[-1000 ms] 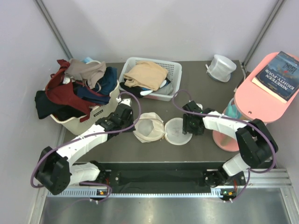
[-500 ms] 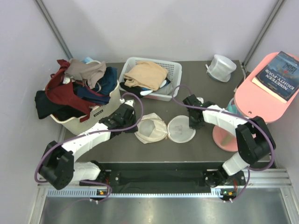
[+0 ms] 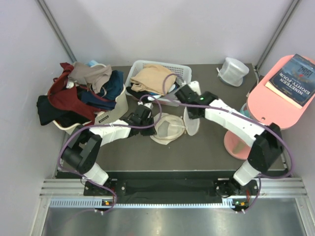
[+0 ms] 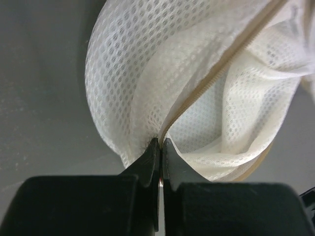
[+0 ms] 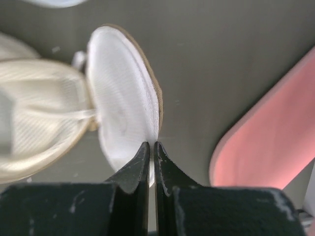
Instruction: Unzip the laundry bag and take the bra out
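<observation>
The laundry bag (image 3: 170, 129) lies unzipped at the table's middle, a pale mesh dome with its hollow facing up. Its round white base flap (image 3: 192, 122) stands up on edge at the dome's right side. My left gripper (image 3: 150, 126) is shut on the dome's left rim; in the left wrist view the mesh (image 4: 147, 73) and beige zipper tape (image 4: 211, 81) run into the closed tips (image 4: 161, 143). My right gripper (image 3: 189, 111) is shut on the flap's rim, and the flap (image 5: 125, 105) rises from its tips (image 5: 152, 145) in the right wrist view. The bra is hidden.
A white basket (image 3: 183, 72) of beige clothes stands just behind the bag. A beige bin (image 3: 74, 129) heaped with clothes is at the back left. A whiter round pouch (image 3: 233, 71) sits at the back right. A pink stool (image 3: 275, 101) with a book (image 3: 297, 73) stands on the right.
My right gripper has shut on the flat-lying base flap, then moved up and back, tipping it up on edge. The left gripper, still shut on the rim, shifted right with the bag.
</observation>
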You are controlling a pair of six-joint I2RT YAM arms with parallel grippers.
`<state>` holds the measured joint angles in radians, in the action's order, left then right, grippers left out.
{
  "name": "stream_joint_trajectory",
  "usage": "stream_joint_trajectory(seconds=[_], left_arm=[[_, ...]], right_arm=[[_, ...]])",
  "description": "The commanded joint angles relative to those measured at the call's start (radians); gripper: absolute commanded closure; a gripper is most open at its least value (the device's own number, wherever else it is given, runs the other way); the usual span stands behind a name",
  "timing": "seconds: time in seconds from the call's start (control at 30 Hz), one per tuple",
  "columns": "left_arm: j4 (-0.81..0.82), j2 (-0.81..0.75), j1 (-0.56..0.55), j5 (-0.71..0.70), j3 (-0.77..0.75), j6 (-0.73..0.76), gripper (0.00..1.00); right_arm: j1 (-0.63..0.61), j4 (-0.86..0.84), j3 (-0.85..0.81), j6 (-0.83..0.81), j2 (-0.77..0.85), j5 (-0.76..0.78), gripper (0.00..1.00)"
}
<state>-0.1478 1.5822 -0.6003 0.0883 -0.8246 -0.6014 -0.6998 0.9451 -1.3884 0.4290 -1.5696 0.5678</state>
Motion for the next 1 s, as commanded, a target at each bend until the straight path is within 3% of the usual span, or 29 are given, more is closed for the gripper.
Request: stream_joint_trajectory(seconds=[0.0, 0.2, 0.37, 0.5, 0.53, 0.57, 0.63, 0.67, 0.8, 0.9, 0.97], left_arm=[[0.122, 0.005, -0.003, 0.031, -0.013, -0.023, 1.00], [0.140, -0.010, -0.004, 0.064, 0.028, -0.063, 1.00], [0.183, -0.060, -0.004, 0.061, 0.076, -0.096, 1.00], [0.179, -0.114, 0.004, 0.050, 0.099, -0.133, 1.00], [0.175, -0.141, 0.004, 0.044, 0.107, -0.141, 0.91], [0.168, -0.157, 0.004, 0.039, 0.111, -0.146, 0.82], [0.157, -0.204, 0.007, 0.025, 0.117, -0.155, 0.66], [0.152, -0.223, 0.007, 0.018, 0.120, -0.158, 0.46], [0.045, -0.318, 0.011, -0.047, 0.137, -0.172, 0.13], [-0.059, -0.430, 0.017, -0.126, 0.146, -0.184, 0.01], [-0.116, -0.482, 0.020, -0.189, 0.153, -0.196, 0.01]], right_arm=[[-0.156, 0.058, -0.148, 0.043, -0.093, 0.021, 1.00], [-0.240, 0.003, -0.277, 0.045, -0.225, -0.155, 1.00], [-0.254, -0.113, -0.242, 0.053, -0.259, -0.331, 1.00], [-0.254, -0.172, -0.238, 0.060, -0.268, -0.430, 0.91], [-0.254, -0.178, -0.236, 0.060, -0.257, -0.431, 0.88], [-0.253, -0.186, -0.225, 0.057, -0.248, -0.431, 0.75], [-0.251, -0.216, -0.204, 0.054, -0.212, -0.437, 0.59], [-0.247, -0.229, -0.178, 0.057, -0.196, -0.444, 0.43], [-0.234, -0.275, -0.112, 0.067, -0.118, -0.465, 0.16], [-0.218, -0.278, -0.060, 0.074, -0.046, -0.451, 0.06], [-0.199, -0.281, -0.009, 0.085, 0.026, -0.450, 0.01]])
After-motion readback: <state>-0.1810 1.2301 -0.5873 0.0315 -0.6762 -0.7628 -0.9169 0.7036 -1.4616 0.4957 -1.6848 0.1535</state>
